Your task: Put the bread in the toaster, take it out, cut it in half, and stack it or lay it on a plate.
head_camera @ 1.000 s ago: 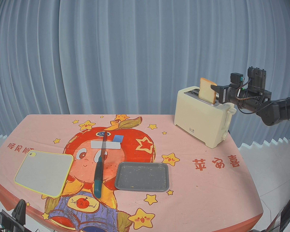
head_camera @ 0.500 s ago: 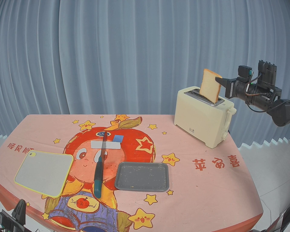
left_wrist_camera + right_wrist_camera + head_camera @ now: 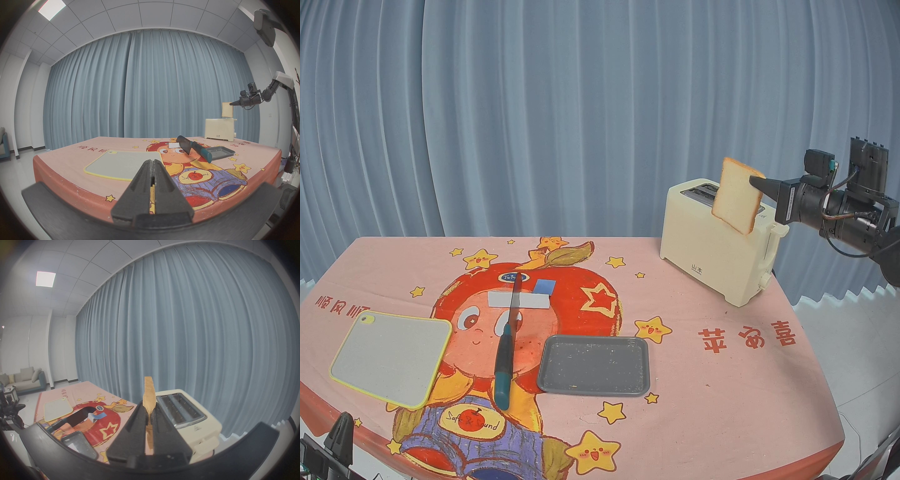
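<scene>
Right pincer [image 3: 756,182] pinched tight on bread [image 3: 737,195] edge, toaster [image 3: 712,250] just below; held clear of the slot, probably for carrying to board [image 3: 390,357]. Left pincer [image 3: 152,175] closed, empty.

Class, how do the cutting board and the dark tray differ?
The cutting board is pale with a yellow-green edge; the tray is dark grey with a raised rim. The cutting board lies left on the table, the tray nearer its middle. Both are rounded rectangles lying flat.
</scene>
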